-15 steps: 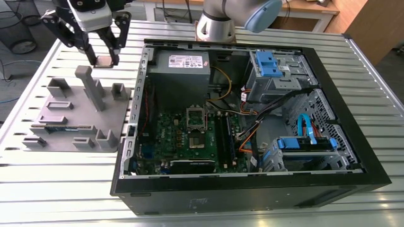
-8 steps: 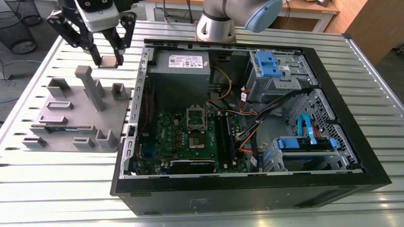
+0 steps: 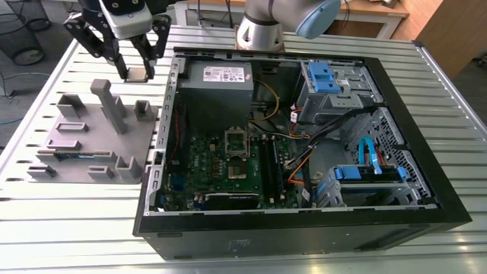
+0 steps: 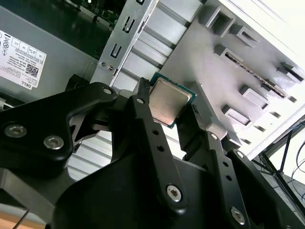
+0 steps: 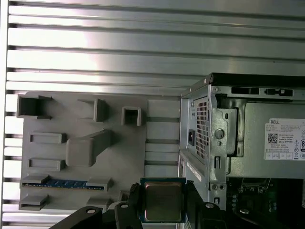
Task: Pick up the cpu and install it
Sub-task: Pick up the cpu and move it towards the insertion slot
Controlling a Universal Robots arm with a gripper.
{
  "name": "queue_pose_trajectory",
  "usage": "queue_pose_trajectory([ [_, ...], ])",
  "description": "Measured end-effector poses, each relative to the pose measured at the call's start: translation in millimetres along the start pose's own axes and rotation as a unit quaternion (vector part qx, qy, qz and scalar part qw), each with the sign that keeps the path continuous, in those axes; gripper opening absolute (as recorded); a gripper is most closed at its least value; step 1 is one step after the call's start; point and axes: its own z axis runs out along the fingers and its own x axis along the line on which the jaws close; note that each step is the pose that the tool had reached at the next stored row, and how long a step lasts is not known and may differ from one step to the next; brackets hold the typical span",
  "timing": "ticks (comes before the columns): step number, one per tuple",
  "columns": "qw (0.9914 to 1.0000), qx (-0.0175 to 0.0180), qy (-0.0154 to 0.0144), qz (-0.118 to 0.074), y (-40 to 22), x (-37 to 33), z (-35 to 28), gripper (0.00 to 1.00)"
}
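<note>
1. The gripper (image 3: 137, 74) has its jaws clamped on the cpu (image 3: 138, 75). In the second wrist view, a black finger (image 4: 143, 112) presses on each of two opposite edges. The chip (image 4: 169, 101) lies level between them, with its silver top facing the wrist.
2. Straight below the jaws is the slatted metal table (image 3: 76, 228). In the first wrist view the held cpu (image 5: 163, 200) hangs over the narrow strip between the grey tray and the computer case, touching neither.
3. Just to one side of the jaws is the grey tray (image 3: 84, 134), with raised blocks and slots. A green memory stick (image 5: 66, 183) sits in a slot at the tray's end away from the jaws.
4. Just to the other side is a corner of the open computer case (image 3: 304, 228). The power supply (image 3: 216, 91) is the part of it nearest the jaws.
5. Past the power supply, well apart from the jaws, is the green motherboard (image 3: 228, 174) with its silver-framed socket (image 3: 236, 142).
6. Farthest from the jaws are the drive cages with blue clips (image 3: 327, 80).
</note>
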Motion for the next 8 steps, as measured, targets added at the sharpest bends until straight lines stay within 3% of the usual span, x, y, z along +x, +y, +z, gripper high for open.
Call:
queue_pose_trajectory([
  [8, 1.00000, 0.0000, 0.0000, 0.000, -0.2, -9.3, 0.3, 0.47],
])
